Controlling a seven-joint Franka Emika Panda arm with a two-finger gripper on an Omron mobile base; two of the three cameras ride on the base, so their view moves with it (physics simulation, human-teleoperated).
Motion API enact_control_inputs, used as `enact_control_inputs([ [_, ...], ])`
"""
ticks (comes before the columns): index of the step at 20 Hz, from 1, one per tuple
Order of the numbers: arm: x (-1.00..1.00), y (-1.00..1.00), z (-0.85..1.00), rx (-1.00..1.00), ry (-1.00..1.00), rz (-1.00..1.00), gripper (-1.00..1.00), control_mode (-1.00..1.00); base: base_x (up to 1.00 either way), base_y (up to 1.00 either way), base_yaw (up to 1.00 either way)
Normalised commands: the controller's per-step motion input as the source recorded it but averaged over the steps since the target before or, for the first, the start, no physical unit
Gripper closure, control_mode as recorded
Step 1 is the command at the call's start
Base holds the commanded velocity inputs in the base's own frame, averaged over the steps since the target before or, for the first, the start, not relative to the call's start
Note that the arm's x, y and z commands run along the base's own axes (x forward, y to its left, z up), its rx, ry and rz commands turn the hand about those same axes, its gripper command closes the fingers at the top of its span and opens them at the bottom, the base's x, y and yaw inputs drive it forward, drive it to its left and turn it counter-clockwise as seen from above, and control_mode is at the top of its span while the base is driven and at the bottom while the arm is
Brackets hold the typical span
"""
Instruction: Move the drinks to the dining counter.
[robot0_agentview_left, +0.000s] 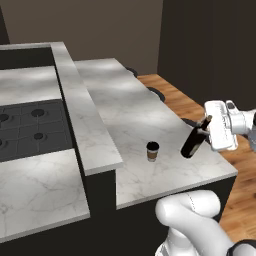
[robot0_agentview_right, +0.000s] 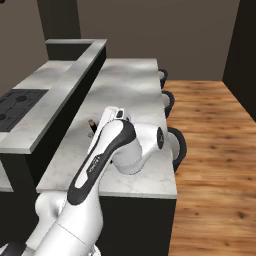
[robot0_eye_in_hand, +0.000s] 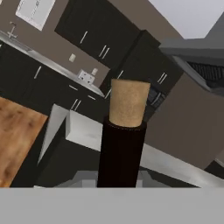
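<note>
A tall dark wine bottle (robot0_agentview_left: 192, 142) hangs tilted over the right part of the dining counter (robot0_agentview_left: 127, 107), base low and cork toward the hand. My gripper (robot0_agentview_left: 206, 126) is shut on its neck. Whether the base touches the marble I cannot tell. In the hand view the dark neck (robot0_eye_in_hand: 120, 153) and tan cork (robot0_eye_in_hand: 127, 103) rise from the bottom. A brown paper cup (robot0_agentview_left: 152, 151) with a dark lid stands upright on the counter, a little to the bottle's left. In the right base view my arm covers most of this spot on the counter (robot0_agentview_right: 130, 85).
A raised narrow ledge (robot0_agentview_left: 82, 115) runs along the counter's left, with a black cooktop (robot0_agentview_left: 30, 127) beyond it. Dark stools (robot0_agentview_right: 172, 142) line the counter's right edge, over a wooden floor (robot0_agentview_right: 215, 150). The far half of the counter holds nothing.
</note>
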Motion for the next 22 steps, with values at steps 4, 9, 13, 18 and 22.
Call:
enact_control_inputs([
  [4,0.75,0.00,-0.07,0.16,0.08,-0.09,1.00,-1.00,0.00,0.00,0.00],
  [9,0.51,-0.01,-0.09,0.02,0.00,-0.08,1.00,-1.00,0.00,0.00,0.00],
  [13,0.61,-0.02,-0.18,0.00,0.00,-0.11,1.00,-1.00,0.00,0.00,0.00],
  [18,0.63,-0.01,-0.27,-0.02,0.00,-0.13,1.00,-1.00,0.00,0.00,0.00],
  [22,0.60,0.00,-0.34,0.00,0.00,-0.09,1.00,-1.00,0.00,0.00,0.00],
])
